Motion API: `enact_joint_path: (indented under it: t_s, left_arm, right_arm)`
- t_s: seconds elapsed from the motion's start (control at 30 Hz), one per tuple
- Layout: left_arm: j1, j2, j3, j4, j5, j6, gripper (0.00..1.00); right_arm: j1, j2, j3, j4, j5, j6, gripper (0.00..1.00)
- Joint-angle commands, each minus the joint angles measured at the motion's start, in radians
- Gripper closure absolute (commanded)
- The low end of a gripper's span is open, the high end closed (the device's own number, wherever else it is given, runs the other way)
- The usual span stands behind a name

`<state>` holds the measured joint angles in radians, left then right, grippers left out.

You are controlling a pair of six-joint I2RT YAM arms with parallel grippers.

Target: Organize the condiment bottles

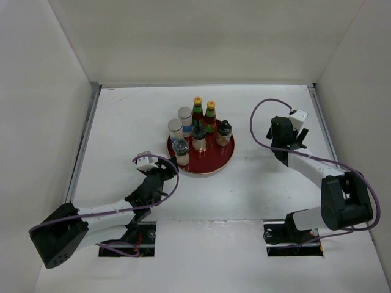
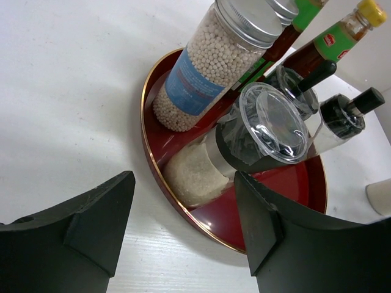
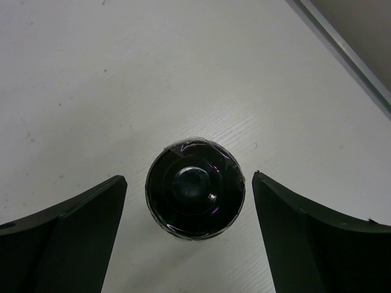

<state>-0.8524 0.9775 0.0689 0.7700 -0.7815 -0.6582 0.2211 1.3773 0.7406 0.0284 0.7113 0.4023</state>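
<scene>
A round red tray (image 1: 211,168) in the middle of the table carries two red sauce bottles (image 1: 204,113), two white grey-topped shakers (image 1: 180,122) and three pale black-capped bottles (image 1: 223,133). My left gripper (image 1: 162,173) is open and empty at the tray's near-left rim. In the left wrist view its fingers (image 2: 98,213) straddle the rim (image 2: 153,165) in front of a pale bottle (image 2: 201,168); a shaker (image 2: 204,70) stands behind. My right gripper (image 1: 283,135) is open, right of the tray. Its fingers (image 3: 79,226) flank a black-capped bottle (image 3: 195,192) standing on the table, not touching it.
White walls close in the table on three sides, with metal rails along the left edge (image 1: 84,137) and the right edge (image 1: 324,119). Purple cables loop from both arms (image 1: 256,122). The arm bases sit at the near edge (image 1: 293,235).
</scene>
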Motion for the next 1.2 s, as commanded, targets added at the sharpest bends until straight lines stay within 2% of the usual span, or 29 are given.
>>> enact_joint_path:
  t_s: [0.0,0.13,0.27,0.33,0.43,0.53,0.63,0.73,0.83,1.0,1.17]
  left_arm:
    - [-0.001,-0.002,0.034,0.051,0.002,-0.006,0.35]
    - [-0.001,0.007,0.035,0.052,0.002,-0.006,0.35]
    - [-0.001,0.0,0.034,0.052,0.002,-0.006,0.35]
    - [-0.001,0.003,0.035,0.052,0.002,-0.006,0.35]
    - [-0.001,-0.003,0.034,0.052,0.002,-0.006,0.35]
    - [-0.001,0.009,0.037,0.052,0.002,-0.006,0.35]
    - [-0.001,0.009,0.037,0.052,0.002,-0.008,0.35]
    - [0.003,0.015,0.042,0.052,0.004,-0.008,0.35]
    - [0.009,-0.006,0.035,0.049,-0.009,-0.003,0.36]
    - [0.019,-0.01,0.035,0.043,-0.012,-0.001,0.39]
    - [0.022,-0.02,0.04,0.043,-0.002,0.008,0.5]
  right_arm:
    - [-0.021,0.011,0.022,0.054,-0.016,0.02,0.12]
    - [-0.033,0.037,0.022,0.077,-0.026,0.021,0.21]
    - [-0.032,0.008,0.008,0.074,-0.03,0.035,0.42]
    - [-0.001,-0.055,-0.006,0.073,-0.016,0.03,0.46]
    - [0.08,-0.154,-0.009,0.051,-0.026,-0.006,0.47]
    - [0.218,-0.245,0.016,-0.008,-0.042,-0.014,0.48]
    - [0.351,-0.245,0.042,-0.01,-0.105,-0.013,0.48]
    - [0.491,-0.178,0.091,0.001,-0.128,0.019,0.48]
    - [0.577,-0.081,0.15,0.036,-0.148,0.026,0.48]
    - [0.652,0.084,0.207,0.16,-0.202,0.023,0.48]
    - [0.68,0.187,0.235,0.209,-0.196,-0.01,0.47]
